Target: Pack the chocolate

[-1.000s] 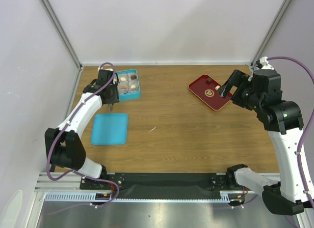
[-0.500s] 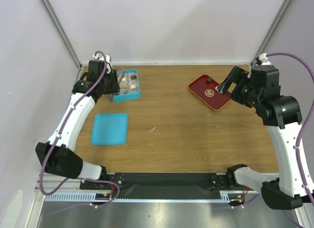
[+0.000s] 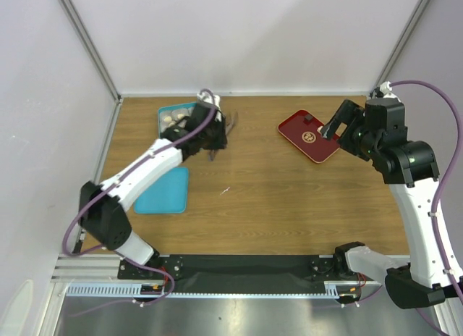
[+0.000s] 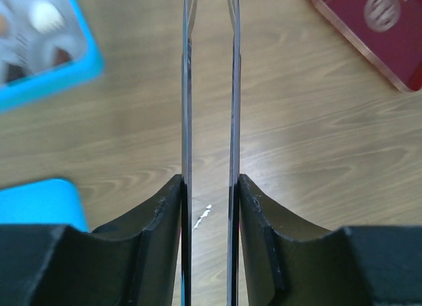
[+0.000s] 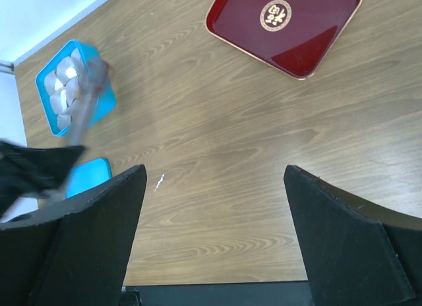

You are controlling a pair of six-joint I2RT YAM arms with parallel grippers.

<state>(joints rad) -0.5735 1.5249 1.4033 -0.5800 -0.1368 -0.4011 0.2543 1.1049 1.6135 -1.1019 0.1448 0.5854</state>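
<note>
Red tray (image 5: 310, 39), unreadable gold emblem (image 5: 275, 14); choc. (image 4: 46, 17) in blue box (image 4: 59, 82)

One blue box (image 4: 59, 80), one blue lid (image 3: 163, 191), one red tray (image 5: 310, 39), one pair of tongs (image 4: 186, 121); chocolates (image 4: 45, 16) partly hidden, not countable.

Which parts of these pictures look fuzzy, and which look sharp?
Left wrist view: the blue box and red tray look soft and out of focus, while the metal tongs in the left gripper are crisp. Right wrist view: the tongs are smeared into a streak, but the wood table and tray are sharp. Top view: mostly sharp, slightly blurred around the left gripper.
</note>
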